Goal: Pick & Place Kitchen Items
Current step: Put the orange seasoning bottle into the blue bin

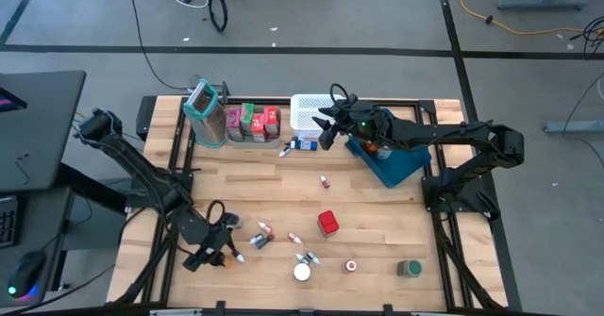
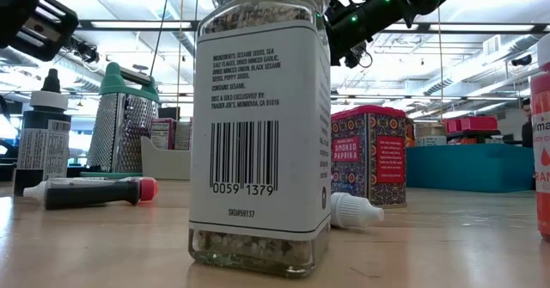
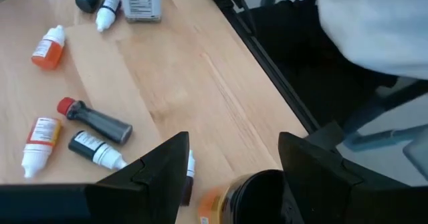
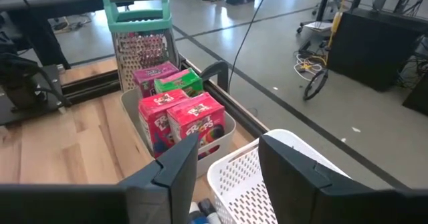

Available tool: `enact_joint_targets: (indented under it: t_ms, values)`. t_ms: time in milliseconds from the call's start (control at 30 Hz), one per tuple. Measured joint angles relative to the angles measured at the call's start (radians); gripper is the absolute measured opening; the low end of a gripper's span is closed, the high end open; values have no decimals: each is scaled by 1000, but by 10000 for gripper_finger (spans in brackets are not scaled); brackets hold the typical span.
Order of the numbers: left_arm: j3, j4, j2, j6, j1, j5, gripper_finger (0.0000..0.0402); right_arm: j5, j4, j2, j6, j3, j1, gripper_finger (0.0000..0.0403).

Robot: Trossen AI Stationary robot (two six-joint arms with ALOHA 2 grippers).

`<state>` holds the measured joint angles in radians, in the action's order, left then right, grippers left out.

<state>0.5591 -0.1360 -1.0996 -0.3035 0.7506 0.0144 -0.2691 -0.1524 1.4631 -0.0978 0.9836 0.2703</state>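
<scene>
- Dark-lidded jar sits right between our left gripper fingers, jaws apart, nothing clamped yet.
- Right gripper hovers over the white basket, parted, empty.

The spice jar standing nearest in the low view carries a white label reading "INGREDIENTS: SESAME SEEDS, SEA SALT FLAKES, DRIED MINCED GARLIC, DRIED MINCED ONION, BLACK SESAME SEEDS, POPPY SEEDS", then "CONTAINS SESAME" and "DIST. & SOLD EXCLUSIVELY BY: TRADER JOE'S, MONROVIA, CA 91016". Under its barcode stand the digits "0059 1379" and "SKU#59137". Behind it to the right, the red tin reads "SMOKED PAPRIKA". Print on the other items cannot be read.
</scene>
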Motion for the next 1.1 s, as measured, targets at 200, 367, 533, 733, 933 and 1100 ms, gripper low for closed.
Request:
enact_joint_targets:
  t_ms: [200, 367, 533, 733, 933, 1100]
  values:
    - [0, 21, 0, 69, 0, -10, 240, 0, 0, 0, 1, 0, 0, 169]
    - [0, 114, 0, 109, 0, 86, 240, 0, 6, 0, 1, 0, 0, 169]
    - [0, 138, 0, 73, -1, 195, 250, 0, 17, 0, 1, 0, 0, 169]
    - [0, 136, 0, 82, -1, 202, 286, 0, 73, 0, 0, 0, -2, 169]
    - [0, 122, 0, 59, 3, 119, 313, -1, 120, 0, 4, 0, -3, 169]
    - [0, 88, 0, -28, 37, 60, 313, 0, 126, 0, 2, 0, -3, 169]
